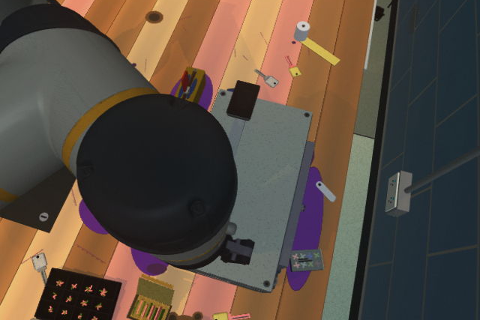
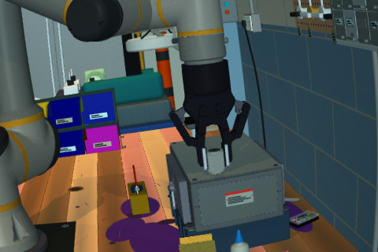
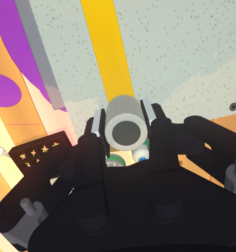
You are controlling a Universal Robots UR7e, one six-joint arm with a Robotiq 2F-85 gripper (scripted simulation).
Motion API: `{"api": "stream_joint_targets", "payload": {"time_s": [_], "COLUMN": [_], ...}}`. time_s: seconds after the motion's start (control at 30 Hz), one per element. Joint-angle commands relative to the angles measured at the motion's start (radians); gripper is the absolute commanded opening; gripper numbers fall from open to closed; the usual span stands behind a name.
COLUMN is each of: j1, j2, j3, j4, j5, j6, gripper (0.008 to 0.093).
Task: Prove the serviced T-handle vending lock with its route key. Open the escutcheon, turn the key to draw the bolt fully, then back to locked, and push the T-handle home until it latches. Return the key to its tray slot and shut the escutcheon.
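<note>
The T-handle's ribbed grey grip [image 3: 125, 123] stands up from the top of the grey lock housing [image 2: 232, 181], with its yellow bar [image 3: 108, 49] running away across the housing's top. My gripper [image 3: 124, 118] comes straight down from above and its finger pads are closed on the two sides of the grip [image 2: 215, 161]. The red-headed route key [image 2: 134, 177] stands upright in its yellow tray [image 2: 138, 201] on the bench left of the housing. A dark plate [image 1: 243, 99] lies at the housing's far corner. The arm hides the lock face in the side camera.
A black compartment tray [image 1: 77, 295] and a yellow-green box [image 1: 151, 305] sit near the housing's front corner. Spare keys [image 1: 267, 78] [image 1: 40, 264], a second grey knob with a yellow bar [image 1: 310, 39] and a glue bottle [image 2: 239, 242] lie around. A blue wall runs along the right.
</note>
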State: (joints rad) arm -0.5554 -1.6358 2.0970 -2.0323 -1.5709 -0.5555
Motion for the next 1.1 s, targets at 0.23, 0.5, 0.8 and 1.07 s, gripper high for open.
{"api": "stream_joint_targets", "payload": {"time_s": [0.23,0.5,0.8,1.07], "j1": [0.0,0.0,0.0,0.0], "j2": [0.0,0.0,0.0,0.0], "j3": [0.0,0.0,0.0,0.0], "j4": [-0.001,-0.001,-0.001,-0.001], "j5": [0.0,0.0,0.0,0.0], "j6": [0.0,0.0,0.005,0.051], "gripper": [0.0175,0.008,0.008,0.008]}}
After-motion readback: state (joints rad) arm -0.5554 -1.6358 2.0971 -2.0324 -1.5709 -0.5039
